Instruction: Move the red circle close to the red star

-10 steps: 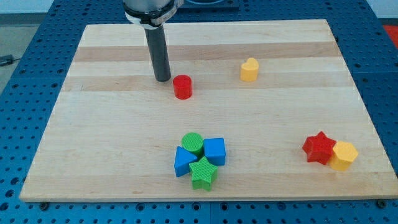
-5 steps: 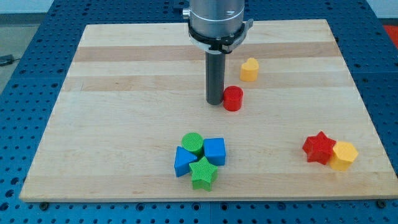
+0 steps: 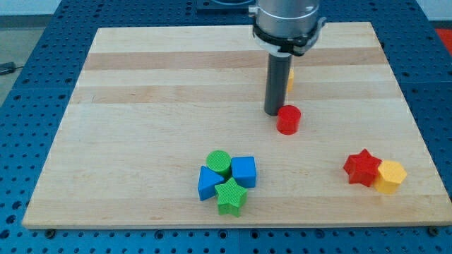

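The red circle (image 3: 287, 120) stands on the wooden board, right of the middle. My tip (image 3: 273, 113) touches or nearly touches its upper left side. The red star (image 3: 361, 168) lies near the view's lower right, well below and to the right of the red circle. A yellow hexagon block (image 3: 390, 176) sits against the star's right side.
A yellow block (image 3: 289, 79) stands just behind my rod, mostly hidden by it. A cluster of a green circle (image 3: 218, 162), a blue cube (image 3: 244, 171), a blue block (image 3: 208, 183) and a green star (image 3: 230, 196) lies at the bottom middle. The board's right edge (image 3: 406, 106) is not near.
My tip has moved right and slightly down, pushing the red circle from left of the board's middle towards the view's right and a little lower. The other blocks have not moved.
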You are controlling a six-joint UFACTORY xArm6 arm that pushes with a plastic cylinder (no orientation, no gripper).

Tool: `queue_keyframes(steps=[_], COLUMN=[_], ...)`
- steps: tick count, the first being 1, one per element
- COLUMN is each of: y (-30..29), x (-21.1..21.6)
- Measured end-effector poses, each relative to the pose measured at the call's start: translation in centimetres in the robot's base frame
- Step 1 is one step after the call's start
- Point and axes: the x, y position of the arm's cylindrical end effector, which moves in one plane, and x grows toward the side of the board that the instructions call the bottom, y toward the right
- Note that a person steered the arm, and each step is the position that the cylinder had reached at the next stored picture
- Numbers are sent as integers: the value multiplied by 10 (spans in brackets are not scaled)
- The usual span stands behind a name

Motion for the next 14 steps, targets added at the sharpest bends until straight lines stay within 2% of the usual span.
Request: queue_keyframes(steps=[5, 7, 10, 12, 14], y=[51, 48, 46, 23, 17], x=[54, 70, 121, 129, 166])
